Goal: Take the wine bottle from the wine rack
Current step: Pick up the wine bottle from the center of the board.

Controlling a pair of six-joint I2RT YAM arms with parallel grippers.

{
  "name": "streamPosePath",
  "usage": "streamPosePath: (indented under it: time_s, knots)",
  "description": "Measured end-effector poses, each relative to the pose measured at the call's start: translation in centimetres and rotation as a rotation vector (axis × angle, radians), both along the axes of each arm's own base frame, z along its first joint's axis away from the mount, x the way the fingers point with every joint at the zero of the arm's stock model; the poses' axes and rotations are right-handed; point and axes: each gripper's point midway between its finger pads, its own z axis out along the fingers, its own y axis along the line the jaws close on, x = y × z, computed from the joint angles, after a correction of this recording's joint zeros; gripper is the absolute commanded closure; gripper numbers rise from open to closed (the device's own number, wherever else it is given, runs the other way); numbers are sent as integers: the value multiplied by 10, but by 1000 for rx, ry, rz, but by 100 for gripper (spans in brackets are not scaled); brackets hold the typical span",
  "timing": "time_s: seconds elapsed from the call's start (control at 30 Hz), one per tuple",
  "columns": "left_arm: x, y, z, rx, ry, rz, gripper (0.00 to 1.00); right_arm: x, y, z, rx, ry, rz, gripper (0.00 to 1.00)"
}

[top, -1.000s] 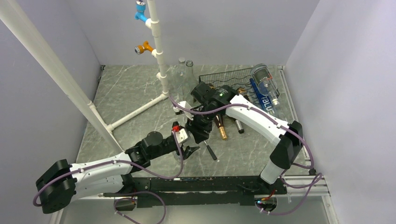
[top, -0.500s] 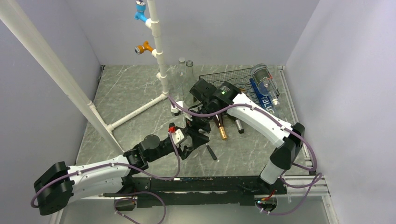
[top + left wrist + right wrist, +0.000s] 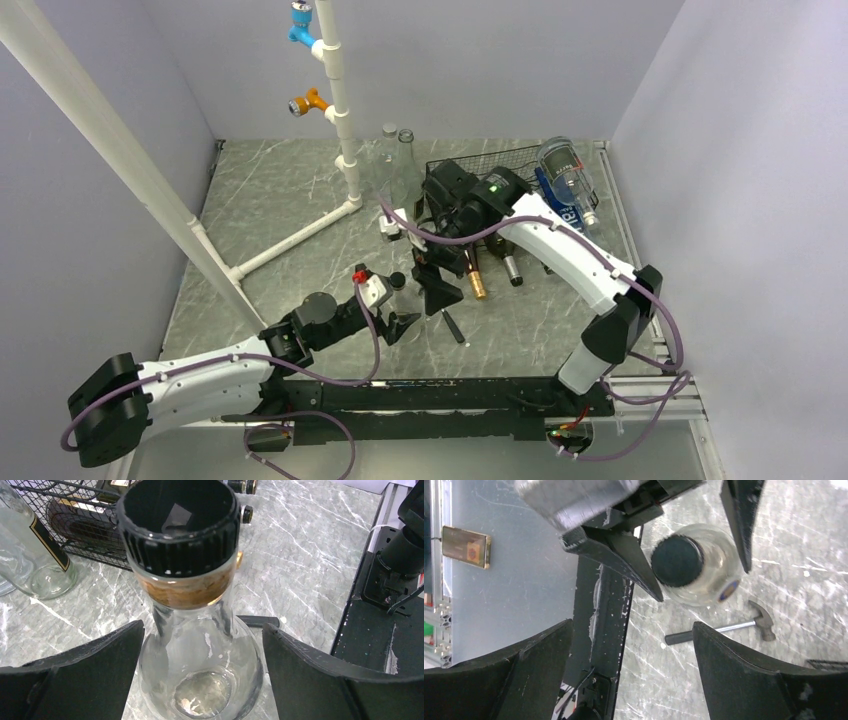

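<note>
Clear glass is being shown standing upright on the grey marbled table (image 3: 280, 200). The wine bottle (image 3: 200, 650), with a black cap (image 3: 177, 525) and a gold band at its neck, is being left to stand on its own base. It is just in front of the wine rack (image 3: 500, 165) and apart from it, so the lift-off is judged done. The bottle is being flanked by the left gripper (image 3: 201, 632), whose jaws are being held wide with a gap on either side of the glass, gripping nothing. That spread is probably being chosen so the bottle is not knocked over on the way out. The right gripper (image 3: 631, 630) is being held to the right of the bottle, tilted halfway between down and level, its jaws equally wide and empty. A dark bottle (image 3: 474, 275) with a gold neck is being seen lying at the rack's near end, partly hidden by the right arm, near a small hammer (image 3: 724, 627).
</note>
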Motion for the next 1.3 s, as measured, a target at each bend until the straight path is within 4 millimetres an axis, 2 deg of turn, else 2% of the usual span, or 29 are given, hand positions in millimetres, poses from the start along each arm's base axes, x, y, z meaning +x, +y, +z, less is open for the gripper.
streamPosePath:
  time_s: [0.17, 0.3, 0.67, 0.83, 0.97, 1.1, 1.13, 1.17, 1.3]
  knots:
    - [-1, 0, 3, -16, 10, 0, 1, 16, -18, 6, 30, -16, -74, 9]
    - [-2, 0, 7, -30, 7, 0, 0, 31, -35, 6, 60, -20, -152, 8]
    - [2, -7, 44, -77, 8, 6, 1, 58, -65, -20, 129, -11, -300, 8]
    - [6, -5, 49, -73, 44, 36, 9, 65, -73, -27, 174, 13, -340, 8]
    - [9, -3, 49, -65, 75, 67, 22, 67, -80, -35, 197, 43, -364, 8]
    - [10, -1, 45, -56, 96, 85, 46, 73, -86, -35, 231, 56, -383, 8]
    - [11, -2, 45, -49, 101, 87, 54, 73, -87, -35, 236, 57, -385, 8]
    - [11, -3, 44, -42, 106, 88, 67, 73, -87, -35, 243, 59, -385, 8]
    - [14, -6, 47, -22, 108, 90, 100, 72, -90, -36, 258, 71, -387, 8]
